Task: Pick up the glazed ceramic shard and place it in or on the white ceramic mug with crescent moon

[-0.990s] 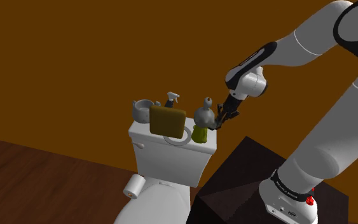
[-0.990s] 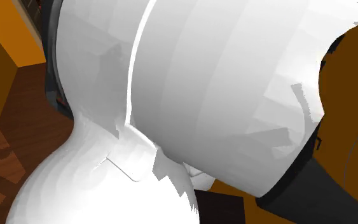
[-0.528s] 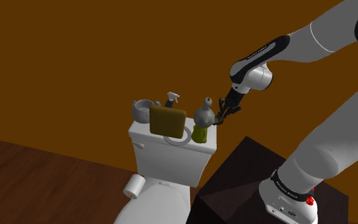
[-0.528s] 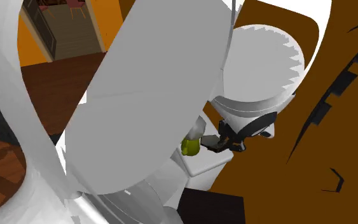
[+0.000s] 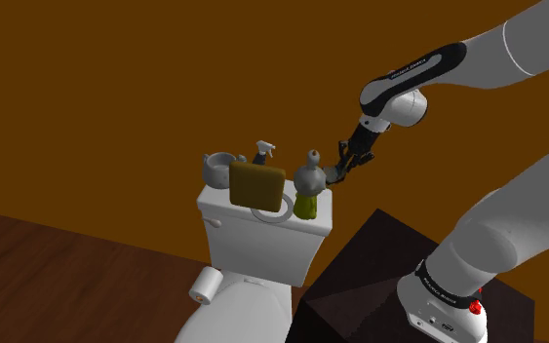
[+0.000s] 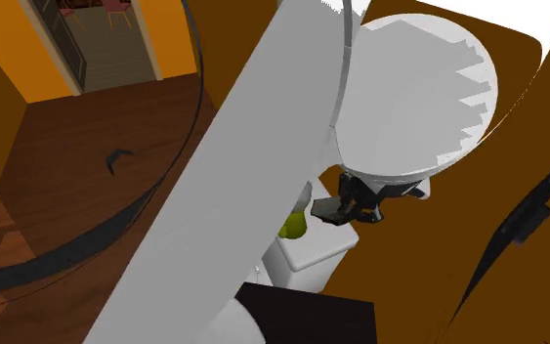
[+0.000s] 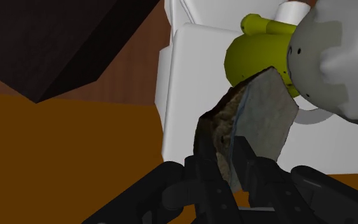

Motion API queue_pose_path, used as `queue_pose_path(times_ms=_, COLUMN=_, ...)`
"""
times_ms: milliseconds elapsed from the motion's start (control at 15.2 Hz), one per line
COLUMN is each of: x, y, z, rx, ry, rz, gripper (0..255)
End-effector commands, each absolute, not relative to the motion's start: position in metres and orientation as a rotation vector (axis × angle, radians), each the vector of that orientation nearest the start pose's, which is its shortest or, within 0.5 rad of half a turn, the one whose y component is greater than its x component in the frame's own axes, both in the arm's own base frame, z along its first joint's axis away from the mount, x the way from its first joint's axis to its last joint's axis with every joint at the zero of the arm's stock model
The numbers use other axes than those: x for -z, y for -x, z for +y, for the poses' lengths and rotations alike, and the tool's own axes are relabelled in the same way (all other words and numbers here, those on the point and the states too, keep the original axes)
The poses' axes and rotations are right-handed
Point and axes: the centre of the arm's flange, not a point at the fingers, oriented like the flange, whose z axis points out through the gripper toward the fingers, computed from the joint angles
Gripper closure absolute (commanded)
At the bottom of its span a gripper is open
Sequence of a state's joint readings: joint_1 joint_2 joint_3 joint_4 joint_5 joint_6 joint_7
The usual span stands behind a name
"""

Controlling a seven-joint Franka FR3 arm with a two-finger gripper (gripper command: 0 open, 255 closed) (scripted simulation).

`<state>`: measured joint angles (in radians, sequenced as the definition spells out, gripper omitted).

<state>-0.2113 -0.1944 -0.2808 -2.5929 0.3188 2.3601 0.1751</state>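
Observation:
My gripper (image 7: 230,162) is shut on the glazed shard (image 7: 260,124), a flat grey piece with a rough brown edge, clasped upright between the black fingers (image 7: 204,167). In the shoulder view the gripper (image 5: 336,172) hangs just above the right end of the toilet tank (image 5: 262,239), beside a grey round jug (image 5: 309,177). The white mug (image 5: 220,164) stands at the tank lid's far left end, well apart from the gripper. From the second exterior view the gripper (image 6: 346,207) shows under the white arm.
On the tank lid stand a spray bottle (image 5: 262,151), an olive-brown block (image 5: 255,185) and a yellow-green bottle (image 5: 305,206) between gripper and mug. A paper roll (image 5: 204,285) lies on the toilet below. The dark stand (image 5: 379,283) is at lower right.
The arm's wrist has swung upward and the gripper has risen slightly above the tank's right end with the shard still clasped. The grey round jug has shifted slightly left; the other things on the lid have not moved.

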Motion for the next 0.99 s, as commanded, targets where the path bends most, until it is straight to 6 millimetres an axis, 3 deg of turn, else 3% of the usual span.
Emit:
queue_pose_path(times_ms=0, x=-0.331, y=-0.377, z=-0.195, rx=-0.013, ry=2.584, rz=1.239, gripper=255)
queue_pose_path(times_ms=264, x=-0.347, y=-0.377, z=-0.195, rx=-0.013, ry=2.584, rz=1.239, gripper=255)
queue_pose_path(times_ms=924, x=-0.355, y=-0.492, z=-0.131, rx=-0.013, ry=2.584, rz=1.239, gripper=255)
